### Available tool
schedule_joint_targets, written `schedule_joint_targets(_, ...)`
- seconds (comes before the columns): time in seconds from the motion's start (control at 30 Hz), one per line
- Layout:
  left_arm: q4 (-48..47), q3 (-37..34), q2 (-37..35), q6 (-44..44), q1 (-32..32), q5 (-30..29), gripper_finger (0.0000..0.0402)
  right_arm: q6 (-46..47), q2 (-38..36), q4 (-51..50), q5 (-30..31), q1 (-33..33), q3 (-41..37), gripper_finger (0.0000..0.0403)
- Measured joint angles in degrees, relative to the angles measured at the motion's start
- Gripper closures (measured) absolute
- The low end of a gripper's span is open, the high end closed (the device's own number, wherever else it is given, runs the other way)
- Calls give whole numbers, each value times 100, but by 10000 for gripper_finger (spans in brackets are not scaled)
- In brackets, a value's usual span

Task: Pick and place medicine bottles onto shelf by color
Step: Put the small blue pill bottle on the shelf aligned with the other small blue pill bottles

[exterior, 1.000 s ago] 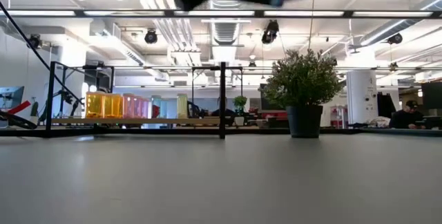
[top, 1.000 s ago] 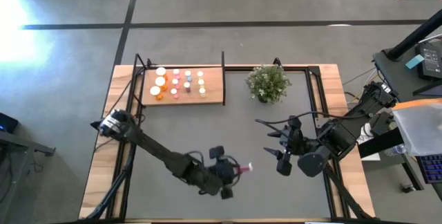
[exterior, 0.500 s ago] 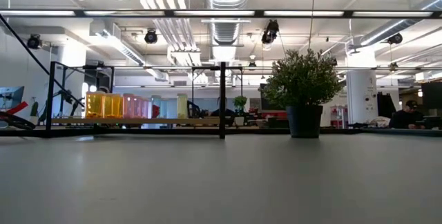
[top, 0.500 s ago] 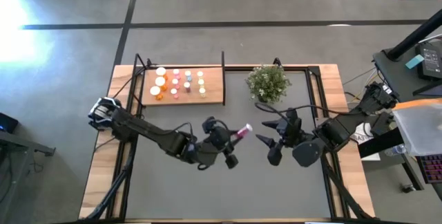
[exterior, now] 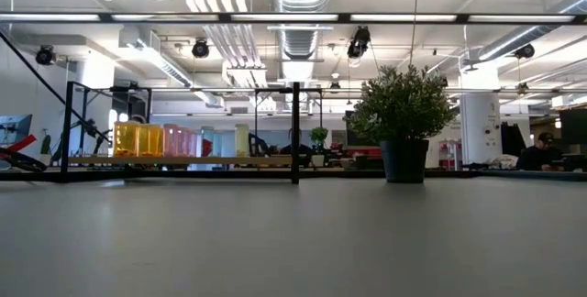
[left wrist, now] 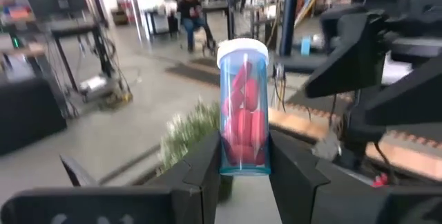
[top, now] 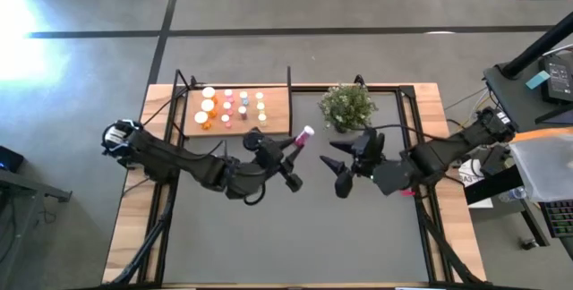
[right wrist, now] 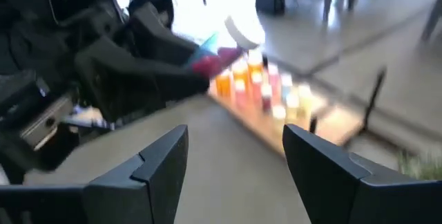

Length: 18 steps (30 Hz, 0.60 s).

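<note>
Red bottle (left wrist: 243, 106) w/ white cap; shelf (top: 274, 120) lt-brown wood.

Low view: neither arm visible. High view: bottles on shelf (top: 237, 111) small but distinguishable by colour. Left wrist view: fingers (left wrist: 207, 169) hold red bottle's (left wrist: 243, 106) lower sides. Right wrist view: motion-blurred throughout; shelf bottles (right wrist: 259, 86) indistinct.
</note>
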Motion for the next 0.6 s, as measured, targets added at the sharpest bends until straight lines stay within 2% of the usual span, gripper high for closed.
schedule_joint_targets(0.07,437,0,-53,578,0,-48,315,-833,0,682,-73,-113,0,177)
schedule_joint_targets(0.2,1761,0,-59,2221,0,-71,315,-2268,-3,2103,-614,-266,0,177)
schedule_joint_targets(0.33,3605,0,-66,4140,-2,-65,315,-3087,-52,3199,-916,-330,0,177)
schedule_joint_targets(0.4,4389,0,-66,4799,-11,-3,315,-3381,-86,3550,-960,-346,0,177)
schedule_joint_targets(0.5,5024,0,-70,4984,-39,265,315,-3723,-109,3923,-1186,-377,0,177)
schedule_joint_targets(0.6,4854,0,-79,4785,-74,1155,315,-3793,-114,4198,-1847,-476,0,177)
